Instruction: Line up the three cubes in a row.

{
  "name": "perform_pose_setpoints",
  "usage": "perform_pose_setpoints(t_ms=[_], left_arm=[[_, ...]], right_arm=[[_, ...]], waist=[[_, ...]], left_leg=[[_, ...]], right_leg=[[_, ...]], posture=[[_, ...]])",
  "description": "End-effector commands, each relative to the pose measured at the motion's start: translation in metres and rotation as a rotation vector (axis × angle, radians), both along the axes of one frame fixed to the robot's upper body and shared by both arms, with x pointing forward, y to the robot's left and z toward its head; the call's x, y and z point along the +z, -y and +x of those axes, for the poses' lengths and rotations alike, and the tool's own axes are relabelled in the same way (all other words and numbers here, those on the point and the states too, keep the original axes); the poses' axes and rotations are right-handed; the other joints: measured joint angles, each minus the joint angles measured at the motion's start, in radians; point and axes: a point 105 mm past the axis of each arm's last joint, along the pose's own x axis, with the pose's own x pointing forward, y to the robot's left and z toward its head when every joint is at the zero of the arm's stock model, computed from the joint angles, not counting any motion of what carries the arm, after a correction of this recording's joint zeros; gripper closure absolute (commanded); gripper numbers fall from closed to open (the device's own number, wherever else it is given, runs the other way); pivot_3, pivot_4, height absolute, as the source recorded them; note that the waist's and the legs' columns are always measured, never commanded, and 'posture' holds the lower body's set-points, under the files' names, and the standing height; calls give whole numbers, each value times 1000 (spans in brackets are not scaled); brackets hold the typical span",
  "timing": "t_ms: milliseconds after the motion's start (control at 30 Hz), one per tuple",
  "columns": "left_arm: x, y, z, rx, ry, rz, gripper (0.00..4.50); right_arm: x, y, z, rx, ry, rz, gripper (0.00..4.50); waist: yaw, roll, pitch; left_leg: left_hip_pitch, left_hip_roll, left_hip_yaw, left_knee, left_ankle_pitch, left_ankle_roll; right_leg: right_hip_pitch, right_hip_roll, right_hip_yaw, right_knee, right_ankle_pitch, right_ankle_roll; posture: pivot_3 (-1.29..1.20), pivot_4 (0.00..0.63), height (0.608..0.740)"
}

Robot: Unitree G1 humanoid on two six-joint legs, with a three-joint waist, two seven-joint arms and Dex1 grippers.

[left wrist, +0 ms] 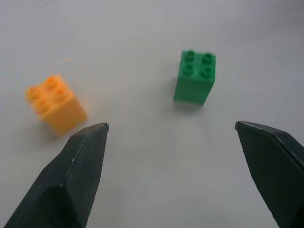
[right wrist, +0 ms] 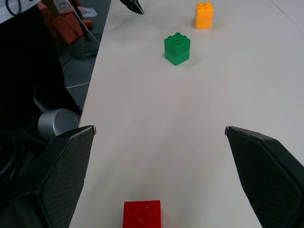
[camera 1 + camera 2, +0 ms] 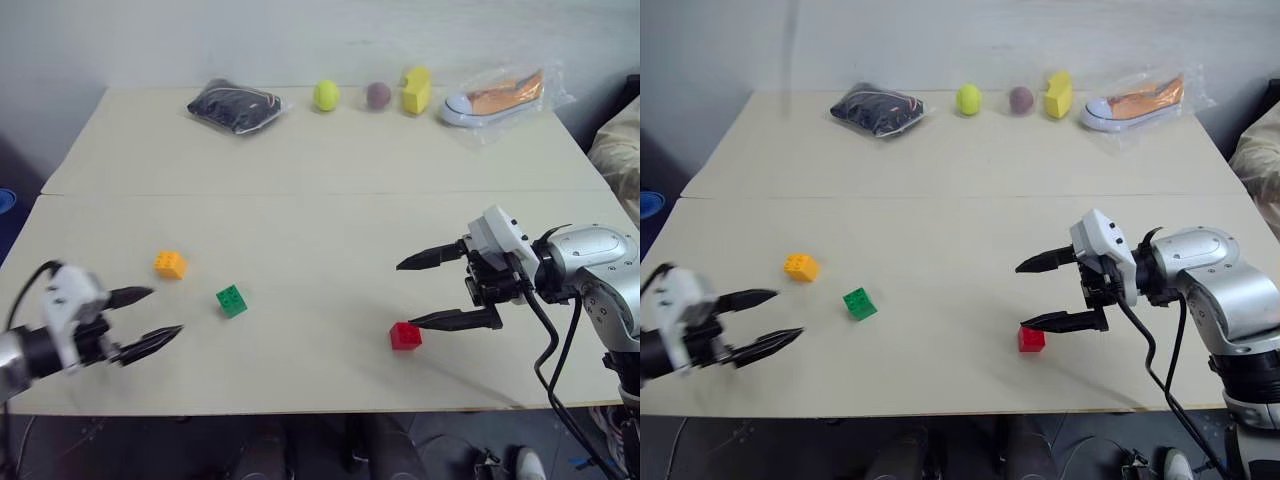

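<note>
Red cube (image 3: 405, 336) just below open right jaws (image 3: 432, 290), untouched.

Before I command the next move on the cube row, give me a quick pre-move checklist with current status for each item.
1. Left gripper empty, jaws open: ok.
2. Right gripper empty, jaws open: ok.
3. Red cube released, resting on the table: ok.
4. Three cubes in one row: not ok; orange cube and green cube sit close together, red lies far off toward the right arm.
5. Path between red and green free of objects: ok.
6. Cubes upright, studs up: ok.
</note>
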Motion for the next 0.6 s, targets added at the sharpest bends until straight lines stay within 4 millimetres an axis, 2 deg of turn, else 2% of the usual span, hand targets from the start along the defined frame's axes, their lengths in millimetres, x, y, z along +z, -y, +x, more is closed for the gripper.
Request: perform_pose_setpoints(t_ms=[33, 200, 467, 500, 533, 600], left_arm=[[-7, 7, 18, -10, -6, 24, 0], [-20, 23, 40, -67, -30, 39, 0], [-37, 40, 50, -117, -52, 63, 0], [-38, 41, 51, -112, -49, 64, 418], [-38, 42, 52, -108, -46, 63, 544], [-38, 45, 52, -115, -43, 53, 1145]], right_arm=[[9, -4, -8, 12, 37, 26, 23], [7, -7, -11, 13, 46, 25, 23], [7, -10, -8, -3, 65, 29, 23], [7, -10, -8, -4, 65, 30, 0], [7, -10, -8, -4, 65, 30, 0], [7, -10, -7, -7, 67, 29, 0]], waist=[[-7, 0, 0], [-6, 0, 0], [3, 0, 0], [4, 0, 0], [4, 0, 0], [5, 0, 0]], left_leg=[[0, 0, 1, 0, 0, 0], [0, 1, 2, 0, 1, 0], [0, 0, 3, 1, 1, 0], [1, 0, 3, 1, 1, 0], [1, 0, 3, 1, 1, 1], [1, 0, 3, 1, 1, 1]], right_leg=[[0, 1, 0, 0, 0, 0], [0, 2, 1, 1, 0, 0], [-1, 2, 1, 1, 0, 0], [-1, 2, 1, 2, 0, 0], [-1, 2, 2, 2, 0, 0], [-1, 2, 1, 2, 0, 0]], posture=[[0, 150, 740], [0, 150, 740], [0, 150, 740], [0, 150, 740], [0, 150, 740], [0, 150, 740]])
